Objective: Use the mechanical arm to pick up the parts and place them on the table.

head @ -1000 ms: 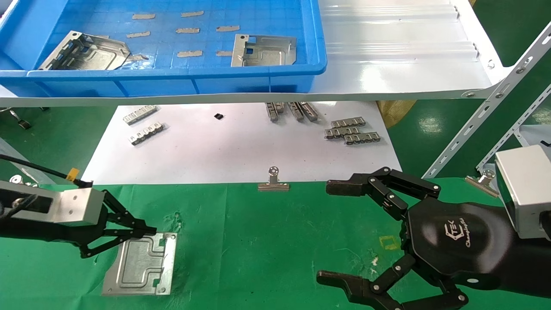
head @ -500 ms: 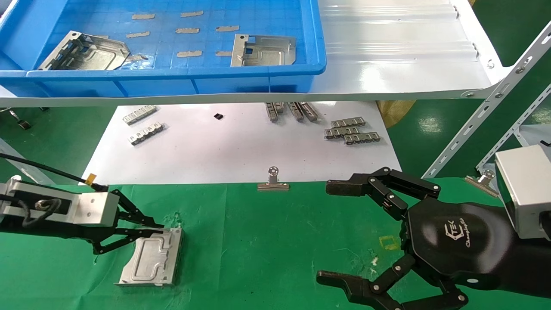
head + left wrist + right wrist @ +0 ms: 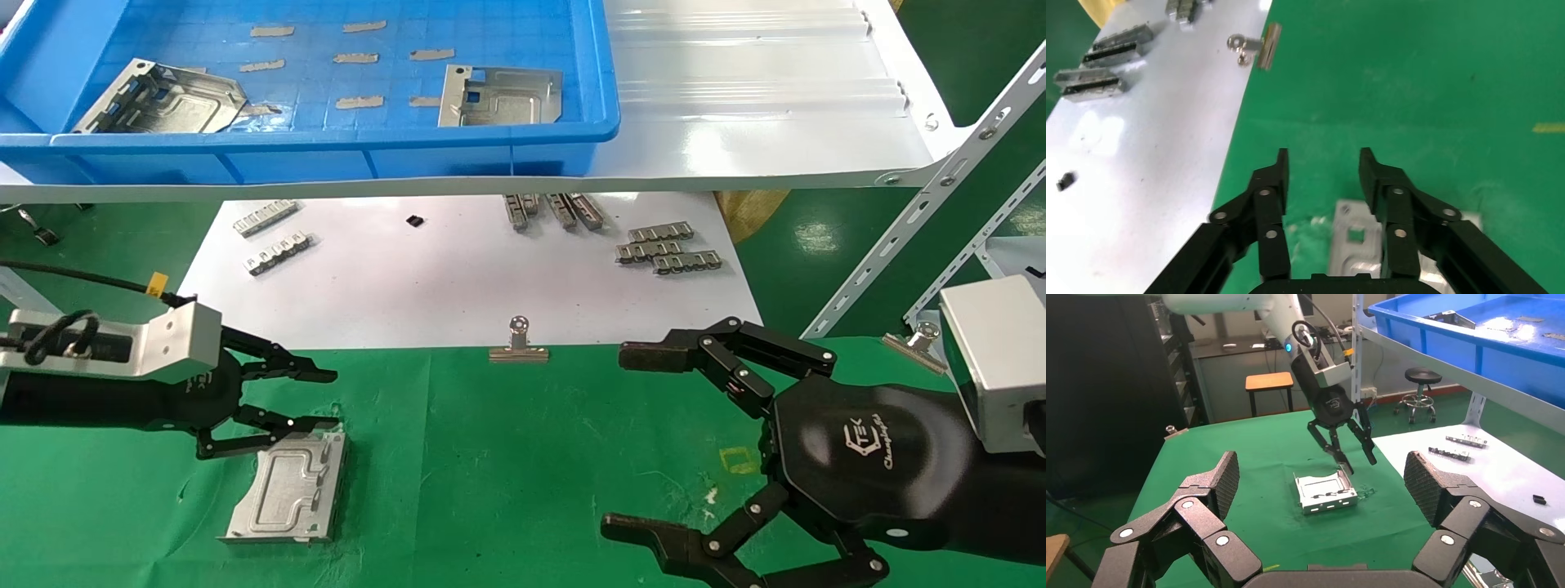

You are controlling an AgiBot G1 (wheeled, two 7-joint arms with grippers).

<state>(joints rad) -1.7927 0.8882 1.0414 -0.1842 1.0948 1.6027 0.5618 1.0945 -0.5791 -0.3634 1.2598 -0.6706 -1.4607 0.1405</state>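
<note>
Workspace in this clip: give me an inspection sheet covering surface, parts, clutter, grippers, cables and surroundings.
Surface: green table, wrinkled near the plate; white sheet behind it.
Parts: one plate lying on the table; two more in the blue bin.
Clutter: ridged strips and a small black piece on the sheet; binder clip at the table edge.
Grippers: left gripper open, just above the plate's far edge, not gripping it; right gripper open, parked on the right.
Cables: black cable on the left arm.
Surroundings: slotted rack struts; stools and desks in the right wrist view.
</note>
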